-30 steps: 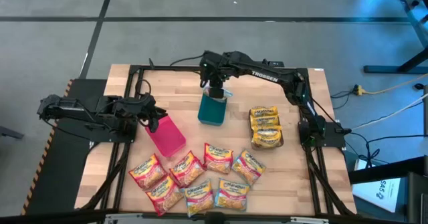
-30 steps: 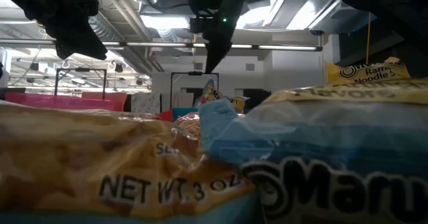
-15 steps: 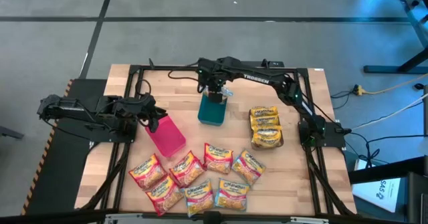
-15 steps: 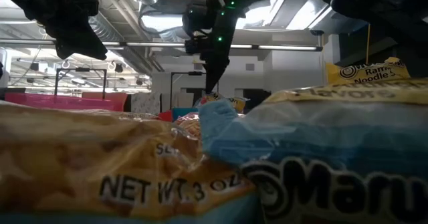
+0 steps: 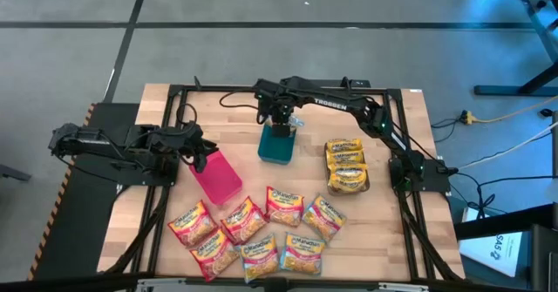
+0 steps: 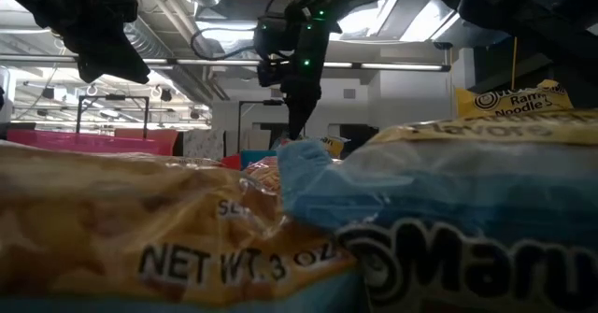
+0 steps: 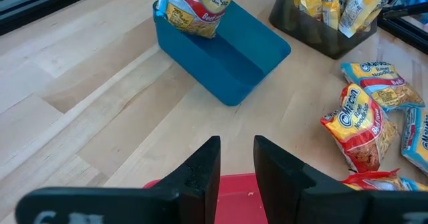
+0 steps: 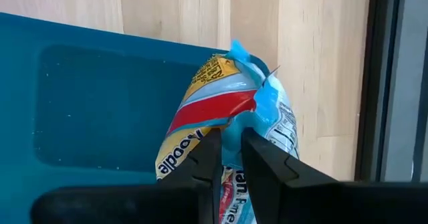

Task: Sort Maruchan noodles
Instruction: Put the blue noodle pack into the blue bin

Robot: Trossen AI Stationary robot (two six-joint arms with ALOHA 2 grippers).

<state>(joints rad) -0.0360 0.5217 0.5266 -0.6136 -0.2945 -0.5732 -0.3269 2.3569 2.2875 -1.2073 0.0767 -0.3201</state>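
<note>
A light-blue Maruchan noodle packet (image 8: 214, 110) stands on end at the far end of the teal bin (image 5: 277, 146), also in the left wrist view (image 7: 197, 13). My right gripper (image 8: 231, 154) reaches down over it, shut on the packet's upper end (image 6: 299, 121). Several red, yellow and blue packets (image 5: 253, 231) lie loose near the table's front edge. Yellow packets fill a dark bin (image 5: 347, 166) at the right. My left gripper (image 7: 235, 164) waits open over the pink bin's (image 5: 218, 174) far-left end, nothing between its fingers. My right gripper pinches the packet's light-blue crimped upper edge (image 8: 253, 114) between its two fingers. The fingers come from above, pointing steeply down. The packet stands roughly upright below them, its lower end inside the teal bin.
The pink bin lies slanted at the left of the table's middle. Black frame rails (image 5: 410, 231) run along the table's left, right and far sides. Bare wood shows between the bins and the loose packets.
My right gripper has sunk toward the teal bin and tipped further downward. A second ago its fingertips hung above the standing packet; now they are at the packet's upper edge. The packet has stayed in the bin.
</note>
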